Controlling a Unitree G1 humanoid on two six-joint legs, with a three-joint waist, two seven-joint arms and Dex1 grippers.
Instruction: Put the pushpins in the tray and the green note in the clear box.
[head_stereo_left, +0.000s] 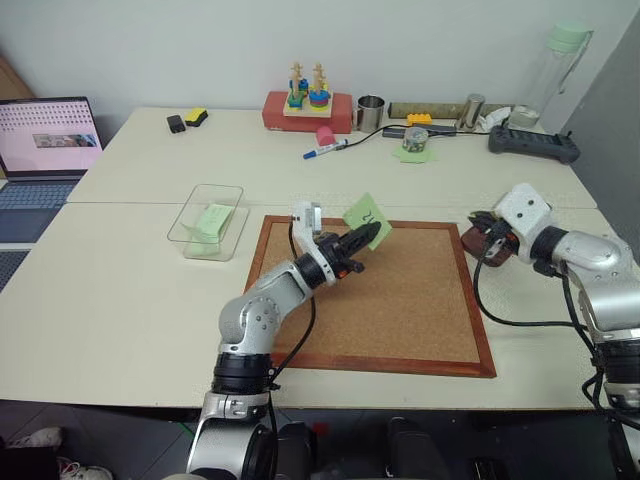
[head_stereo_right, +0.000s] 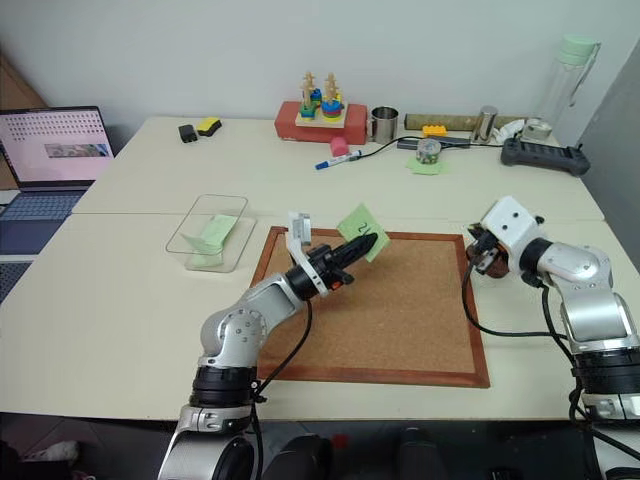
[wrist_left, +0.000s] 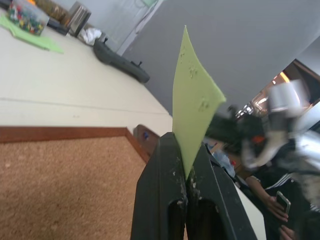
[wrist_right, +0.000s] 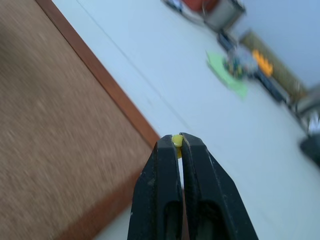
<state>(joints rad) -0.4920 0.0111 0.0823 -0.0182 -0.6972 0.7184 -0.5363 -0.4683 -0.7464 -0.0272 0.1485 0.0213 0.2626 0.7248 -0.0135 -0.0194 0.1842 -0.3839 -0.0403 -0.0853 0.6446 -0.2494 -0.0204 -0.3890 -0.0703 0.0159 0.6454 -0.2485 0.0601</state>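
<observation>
Green note (head_stereo_left: 366, 213) stands pinched in the left gripper (head_stereo_left: 372, 236) above the cork board (head_stereo_left: 400, 300), mid-frame, lifted free for the clear box (head_stereo_left: 190, 232) at left; its handwriting looks like "2". Right gripper (wrist_right: 177, 141) clamps a yellow pushpin (wrist_right: 176, 140) beside the tray (head_stereo_left: 478, 241).

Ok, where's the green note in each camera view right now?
Left eye view: green note above the cork board's far edge, pinched by the left gripper.
Right eye view: same spot, note at the board's far rail.
Left wrist view: note standing edge-on between the fingers.
Right wrist view: I can't find it.
Shared landmark: the cork board's wooden frame.
</observation>
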